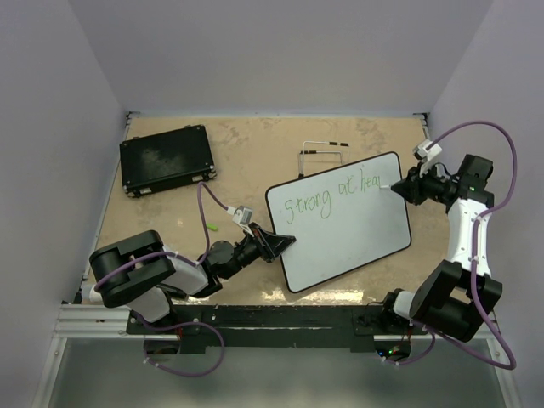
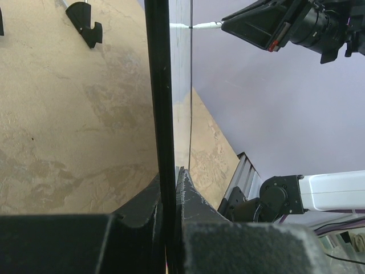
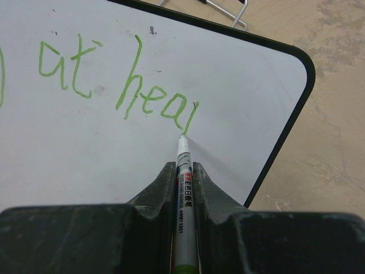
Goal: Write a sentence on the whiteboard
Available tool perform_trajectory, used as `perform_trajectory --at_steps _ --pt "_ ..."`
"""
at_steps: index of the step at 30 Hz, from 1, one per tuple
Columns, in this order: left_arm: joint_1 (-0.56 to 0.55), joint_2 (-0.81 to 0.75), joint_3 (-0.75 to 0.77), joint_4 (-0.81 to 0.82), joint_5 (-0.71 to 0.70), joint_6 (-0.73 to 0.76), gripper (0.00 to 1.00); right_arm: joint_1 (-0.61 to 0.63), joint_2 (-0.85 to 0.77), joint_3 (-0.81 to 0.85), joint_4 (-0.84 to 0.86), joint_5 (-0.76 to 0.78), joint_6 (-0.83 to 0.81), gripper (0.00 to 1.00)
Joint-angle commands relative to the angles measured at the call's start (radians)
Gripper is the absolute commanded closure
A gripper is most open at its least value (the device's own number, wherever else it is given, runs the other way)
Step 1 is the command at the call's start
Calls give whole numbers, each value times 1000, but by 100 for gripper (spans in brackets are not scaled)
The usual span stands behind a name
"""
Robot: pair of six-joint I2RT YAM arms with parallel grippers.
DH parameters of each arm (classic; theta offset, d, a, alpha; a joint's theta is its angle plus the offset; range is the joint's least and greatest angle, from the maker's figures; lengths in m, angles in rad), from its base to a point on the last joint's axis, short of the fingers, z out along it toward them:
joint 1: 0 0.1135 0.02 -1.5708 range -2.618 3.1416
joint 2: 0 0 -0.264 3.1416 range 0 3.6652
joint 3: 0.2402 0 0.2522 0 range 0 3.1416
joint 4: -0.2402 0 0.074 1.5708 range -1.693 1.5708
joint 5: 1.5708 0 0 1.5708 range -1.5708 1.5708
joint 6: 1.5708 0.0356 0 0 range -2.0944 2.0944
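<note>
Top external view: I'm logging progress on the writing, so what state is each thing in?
Large glossy white whiteboard, clamped at one edge.
Green handwritten sentence, unfinished, reads "Strong at hea".
White marker pen, tip touching the whiteboard.
Left gripper, shut on whiteboard rim.
Right gripper, shut on marker pen.
Flat black rectangular case, closed.

light: bright, even | shadows: soft | focus: right tool (image 3: 183, 166) slightly blurred

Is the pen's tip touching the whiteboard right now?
Touching. The right wrist view shows the marker with its tip pressed onto the whiteboard, exactly where the green stroke after "hea" ends, with no gap showing.
</note>
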Motion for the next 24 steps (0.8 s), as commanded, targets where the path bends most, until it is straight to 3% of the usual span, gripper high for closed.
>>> perform_trajectory --at_steps 1,17,24 --pt "-5 29 -3 66 64 157 100 0 -12 35 43 -16 38 100" --pt "-5 34 1 62 73 156 100 0 17 66 197 18 182 100" --pt "-5 29 -3 42 49 148 100 -2 -44 90 109 -31 137 100"
